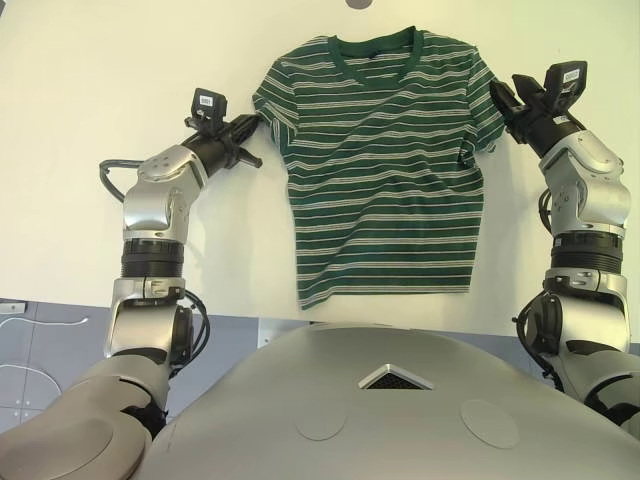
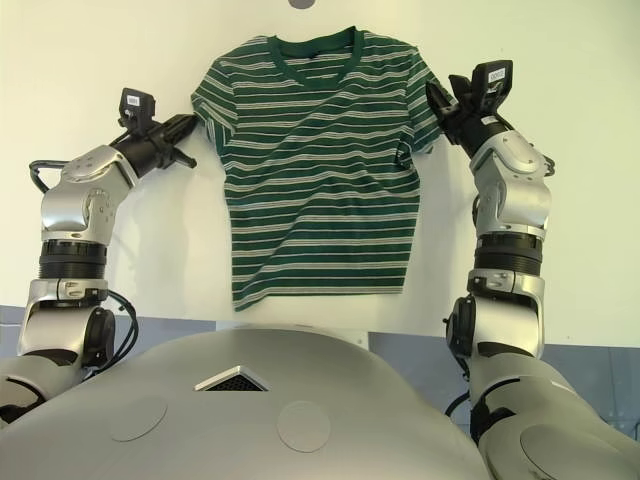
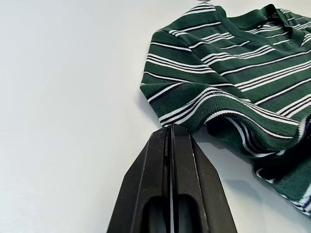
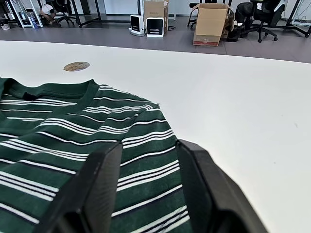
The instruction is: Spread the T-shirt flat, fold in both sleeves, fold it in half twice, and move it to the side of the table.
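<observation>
**A:** Where does the T-shirt (image 1: 380, 170) lie?

**B:** On its back in the middle of the white tabletop (image 1: 120, 60), collar (image 1: 375, 48) at the far end and hem toward the robot. The body looks nearly smooth, so I judge that the sleeves come next.

**A:** And the hands?

**B:** The left hand (image 3: 171, 128) has its fingers pressed together, with the tip at the left sleeve (image 1: 272, 100) and the sleeve's edge between them. The right hand (image 1: 510, 95) has its fingers apart, poised over the right sleeve (image 1: 482, 100).

**A:** How would you do the fold well?

**B:** The left hand already has hold of the sleeve's edge. That sleeve's hem looks a little bunched, so hold it at the outer edge and catch both layers. Lift only slightly, carry the sleeve inward over the chest, and lay it down flat. Lift too high or pull sideways and the whole body could drag and wrinkle. The same goes for the right side.
</observation>
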Motion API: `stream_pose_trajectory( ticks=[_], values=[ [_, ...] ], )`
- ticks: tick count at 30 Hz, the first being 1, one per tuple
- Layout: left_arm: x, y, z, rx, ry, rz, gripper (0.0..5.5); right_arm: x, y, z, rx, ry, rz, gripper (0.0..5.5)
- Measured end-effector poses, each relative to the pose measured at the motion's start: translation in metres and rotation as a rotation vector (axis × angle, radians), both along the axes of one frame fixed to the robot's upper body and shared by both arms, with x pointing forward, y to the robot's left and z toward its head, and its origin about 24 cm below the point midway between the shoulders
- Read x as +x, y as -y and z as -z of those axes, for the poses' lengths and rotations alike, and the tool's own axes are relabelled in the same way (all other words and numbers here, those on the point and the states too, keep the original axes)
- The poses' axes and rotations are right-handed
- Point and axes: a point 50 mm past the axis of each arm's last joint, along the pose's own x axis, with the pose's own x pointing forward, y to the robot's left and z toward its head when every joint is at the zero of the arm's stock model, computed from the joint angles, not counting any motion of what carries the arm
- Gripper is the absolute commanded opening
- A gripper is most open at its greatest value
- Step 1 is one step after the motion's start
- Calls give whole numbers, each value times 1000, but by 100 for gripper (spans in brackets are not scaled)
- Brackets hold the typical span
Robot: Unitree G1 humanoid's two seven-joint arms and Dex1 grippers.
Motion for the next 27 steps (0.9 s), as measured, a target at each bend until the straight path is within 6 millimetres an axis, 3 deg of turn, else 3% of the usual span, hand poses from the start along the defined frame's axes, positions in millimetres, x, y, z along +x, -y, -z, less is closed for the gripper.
stream_pose_trajectory(
  ticks=[2, 6, 10, 14, 19, 25, 27],
  values=[
    [2, 2, -7, -95, 35, -25, 2, -1, 2, 2, -2, -9, 14, 204],
    [10, 25, -35, -210, 142, 76, 2, -4, 12, 11, -17, -46, 78, 204],
    [14, 51, -35, -236, 134, 172, 2, -5, 19, 12, -8, -49, 112, 204],
    [32, 77, -30, -253, 122, 228, 2, -9, 26, 22, -8, -105, 171, 204],
    [49, 98, -32, -267, 140, 256, 0, -9, 27, 27, 21, -138, 183, 112],
    [48, 96, -15, -218, 76, 250, 108, -8, 24, 28, 49, -128, 182, 0],
    [48, 94, -16, -216, 82, 262, 136, -7, 22, 24, 48, -115, 173, 0]
  ],
)
